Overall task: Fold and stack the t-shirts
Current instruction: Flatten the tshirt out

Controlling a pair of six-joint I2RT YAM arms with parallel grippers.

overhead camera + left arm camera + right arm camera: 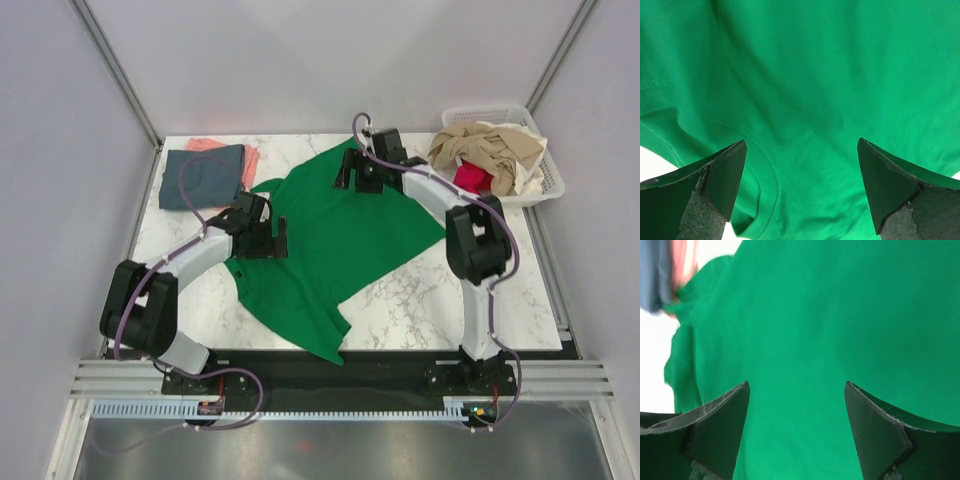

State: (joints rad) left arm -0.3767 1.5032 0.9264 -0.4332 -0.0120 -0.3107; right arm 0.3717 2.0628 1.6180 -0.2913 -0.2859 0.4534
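The left end effector (800,150) and right end effector (796,390) both hover with jaws spread apart, holding nothing, over the green t-shirt (340,240) on the table (425,295).

green t-shirt (340,250) spread out, blue-grey t-shirt (200,178) folded

Left arm (190,255) and right arm (432,188) show grey-white links, black joints (purple cables (181,180)).

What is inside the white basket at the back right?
A crumpled beige t-shirt lies over a magenta-red t-shirt, which only partly shows; anything beneath them is covered.
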